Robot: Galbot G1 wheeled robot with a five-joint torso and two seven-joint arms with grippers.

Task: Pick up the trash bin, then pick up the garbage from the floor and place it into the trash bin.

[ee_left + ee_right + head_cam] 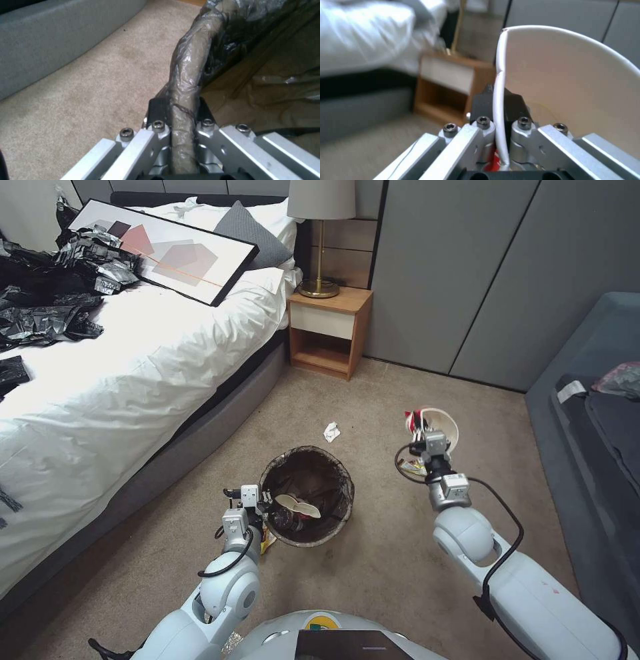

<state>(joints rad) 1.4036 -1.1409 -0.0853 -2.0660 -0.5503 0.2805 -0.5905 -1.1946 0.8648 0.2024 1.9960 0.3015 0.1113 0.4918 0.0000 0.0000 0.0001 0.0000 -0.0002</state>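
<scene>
The left pincer (265, 505) was clamped on the bag-wrapped rim of the trash bin (308, 505), held beside the bed with litter already inside. The right pincer (419, 433) gripped one paper cup (441, 425) by its wall, off to the bin's right, not yet dropped in. One white scrap (331, 431) lay on the carpet beyond the bin, and one yellowish wrapper (413, 467) under the right wrist.

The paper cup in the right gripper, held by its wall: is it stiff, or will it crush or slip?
The paper cup looks thin-walled, so it probably flexes. The right gripper pinches only its rim edge, which is already creased there, so it may swing or slip. It seems empty, likely very light.
</scene>
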